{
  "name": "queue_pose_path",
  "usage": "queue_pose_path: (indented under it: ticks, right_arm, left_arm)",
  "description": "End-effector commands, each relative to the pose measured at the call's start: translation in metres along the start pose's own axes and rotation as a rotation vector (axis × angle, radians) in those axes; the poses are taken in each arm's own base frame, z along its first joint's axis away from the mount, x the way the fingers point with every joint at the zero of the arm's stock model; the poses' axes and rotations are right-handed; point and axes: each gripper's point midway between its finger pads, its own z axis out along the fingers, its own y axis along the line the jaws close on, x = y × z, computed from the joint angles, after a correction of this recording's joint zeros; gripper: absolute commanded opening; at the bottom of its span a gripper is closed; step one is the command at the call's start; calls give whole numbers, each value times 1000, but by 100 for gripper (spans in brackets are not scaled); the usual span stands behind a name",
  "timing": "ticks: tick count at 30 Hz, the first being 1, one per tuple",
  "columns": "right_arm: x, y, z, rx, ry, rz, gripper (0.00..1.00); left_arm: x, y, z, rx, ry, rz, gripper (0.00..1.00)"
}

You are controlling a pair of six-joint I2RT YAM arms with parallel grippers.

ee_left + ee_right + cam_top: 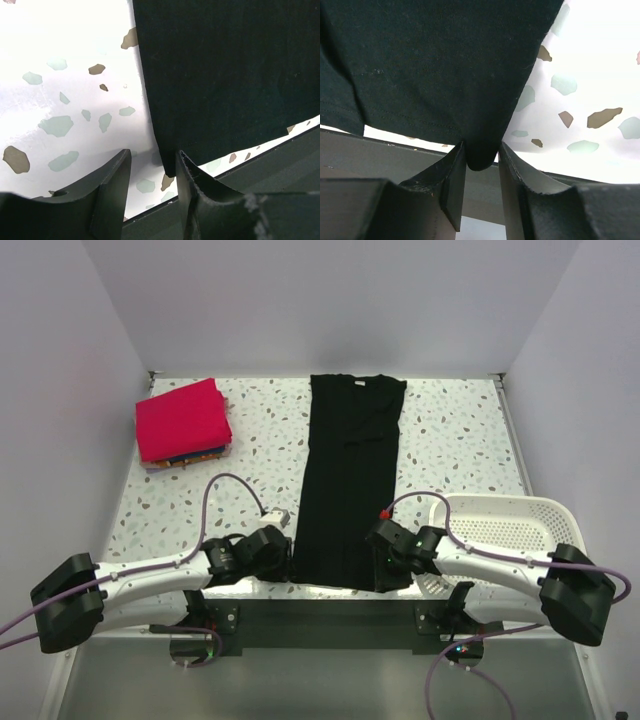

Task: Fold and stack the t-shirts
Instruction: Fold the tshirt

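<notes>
A black t-shirt [345,480] lies folded into a long narrow strip down the middle of the table, collar at the far end. My left gripper [280,552] is at its near left corner. In the left wrist view my left gripper [152,162] is open, and the shirt's [225,75] corner hangs against the inner face of the right finger. My right gripper [388,552] is at the near right corner. In the right wrist view my right gripper [482,150] is shut on the shirt's [435,60] bunched corner. A folded pinkish-red t-shirt [182,418] tops a stack of coloured ones [190,457] at the far left.
A white mesh basket [510,525] stands at the near right, beside my right arm. The table's dark front edge [280,160] runs just below both grippers. White walls enclose the table on three sides.
</notes>
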Motion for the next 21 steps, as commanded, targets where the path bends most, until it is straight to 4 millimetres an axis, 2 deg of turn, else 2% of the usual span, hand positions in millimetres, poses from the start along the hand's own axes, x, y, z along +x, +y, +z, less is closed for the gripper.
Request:
queue_pose_path:
  ticks: [1,5,12,16,19,21]
  right_arm:
    - [-1,4,3,-8,-4,-3,34]
    - [0,5,5,-6,2,-9,34]
    - [0,4,5,-6,0,-7,34]
    - [1,4,7,-6,2,-10,34]
    - [0,5,6,-10,0,-12,33]
    - [0,5,5,-9,1,-12,25]
  left_arm:
    - [4,2,3,0,8,-22,43]
    - [5,0,3,13,9,-27,40]
    - [17,-12,4,108,45,-69,43]
    - [23,-6,6,103,50,-81,43]
    - [23,-4,7,91,49,-83,36]
    - [24,-2,7,80,52,-87,25]
